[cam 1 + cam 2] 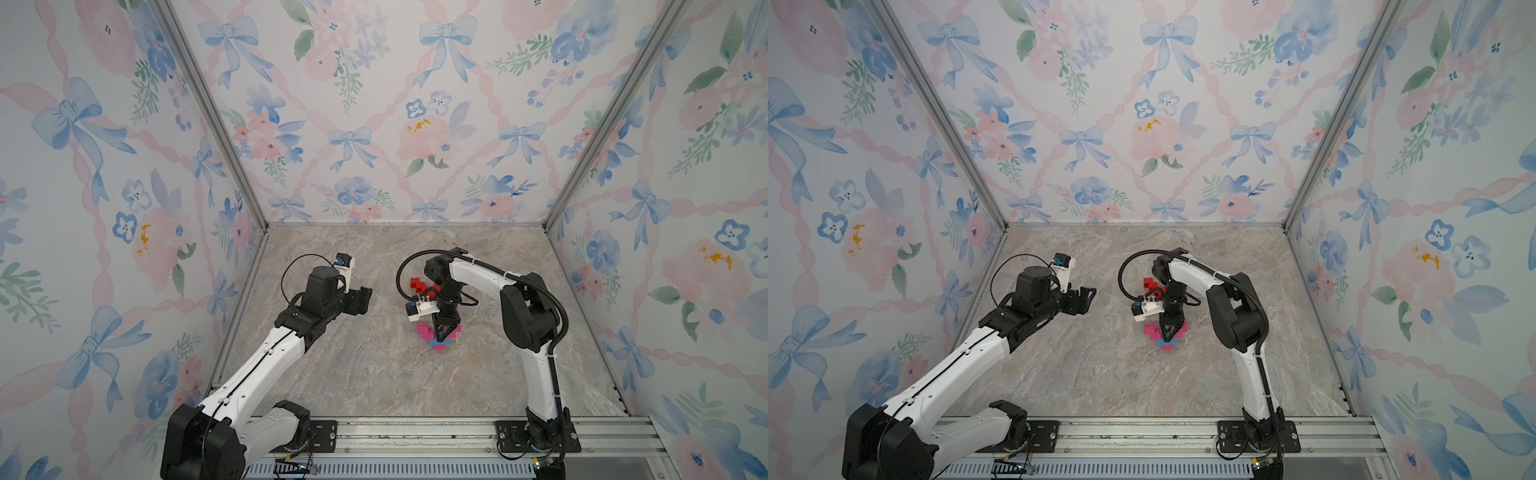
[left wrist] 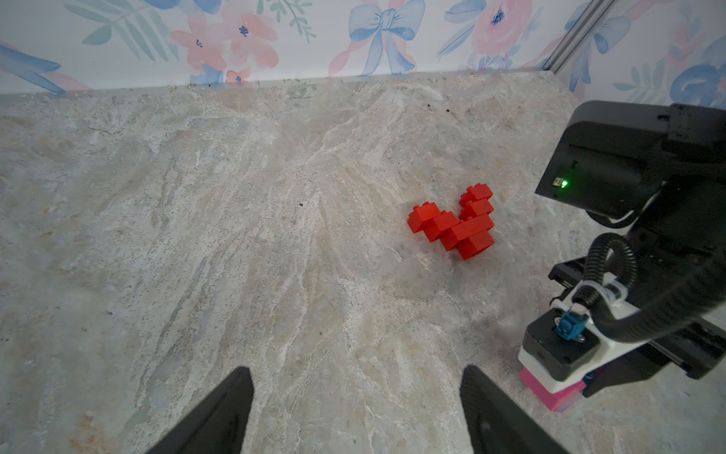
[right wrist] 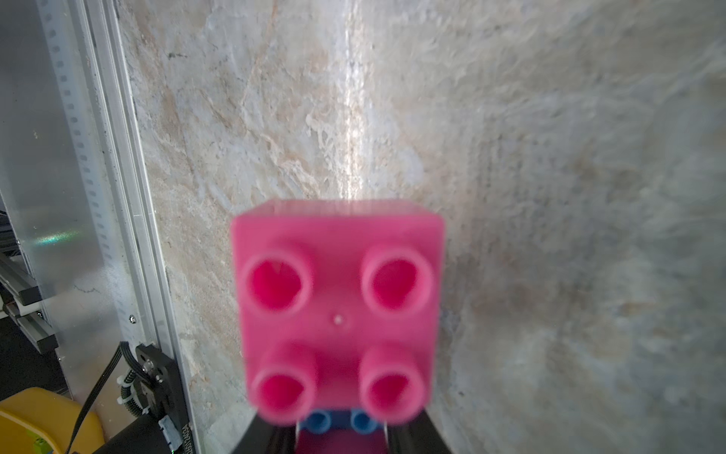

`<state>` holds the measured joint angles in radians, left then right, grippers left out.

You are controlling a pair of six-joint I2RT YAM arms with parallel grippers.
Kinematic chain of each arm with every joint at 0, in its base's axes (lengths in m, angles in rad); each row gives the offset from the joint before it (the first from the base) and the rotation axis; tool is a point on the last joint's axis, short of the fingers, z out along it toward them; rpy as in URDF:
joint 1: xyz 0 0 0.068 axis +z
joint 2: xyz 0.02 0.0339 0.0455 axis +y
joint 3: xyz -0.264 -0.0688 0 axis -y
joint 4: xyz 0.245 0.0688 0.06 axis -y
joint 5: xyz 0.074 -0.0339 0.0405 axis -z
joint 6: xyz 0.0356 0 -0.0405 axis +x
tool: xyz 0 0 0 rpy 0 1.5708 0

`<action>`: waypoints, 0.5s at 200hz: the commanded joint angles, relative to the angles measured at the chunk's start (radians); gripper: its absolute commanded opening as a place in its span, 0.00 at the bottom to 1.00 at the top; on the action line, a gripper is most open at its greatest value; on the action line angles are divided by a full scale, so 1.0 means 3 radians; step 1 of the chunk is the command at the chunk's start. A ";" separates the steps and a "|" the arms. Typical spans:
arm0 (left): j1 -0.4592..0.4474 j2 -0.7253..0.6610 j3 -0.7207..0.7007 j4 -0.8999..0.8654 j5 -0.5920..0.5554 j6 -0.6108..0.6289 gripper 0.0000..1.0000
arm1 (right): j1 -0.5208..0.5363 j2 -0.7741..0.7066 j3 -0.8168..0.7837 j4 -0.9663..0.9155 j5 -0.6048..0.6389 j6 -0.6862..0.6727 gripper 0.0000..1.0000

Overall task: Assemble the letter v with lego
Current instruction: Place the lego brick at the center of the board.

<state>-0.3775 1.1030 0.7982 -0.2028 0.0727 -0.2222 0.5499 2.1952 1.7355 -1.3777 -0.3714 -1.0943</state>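
Robotics lab test cell: the left arm (image 1: 257, 365) and right arm (image 1: 538, 374) stand bolted to an aluminium rail (image 1: 415, 436) beside a marble-patterned tabletop (image 1: 374, 374). Floral wallpaper panels (image 1: 374, 83) (bows and blossoms) line its walls, framed by metal posts (image 1: 212, 116).

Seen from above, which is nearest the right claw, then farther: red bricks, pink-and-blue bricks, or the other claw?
In a top view:
1. Pink-and-blue bricks, at the right gripper.
2. Red bricks, just behind.
3. Left gripper, across on the left.
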 commanded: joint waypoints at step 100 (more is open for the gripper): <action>0.0023 -0.0028 -0.0085 0.0070 0.0024 -0.0051 0.86 | -0.0194 0.0017 0.0443 0.0221 0.0205 0.0372 0.71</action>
<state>-0.3775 1.1118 0.7761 -0.1955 0.0788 -0.2226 0.5156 2.2646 1.8458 -1.4033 -0.3523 -1.0775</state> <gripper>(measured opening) 0.856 0.678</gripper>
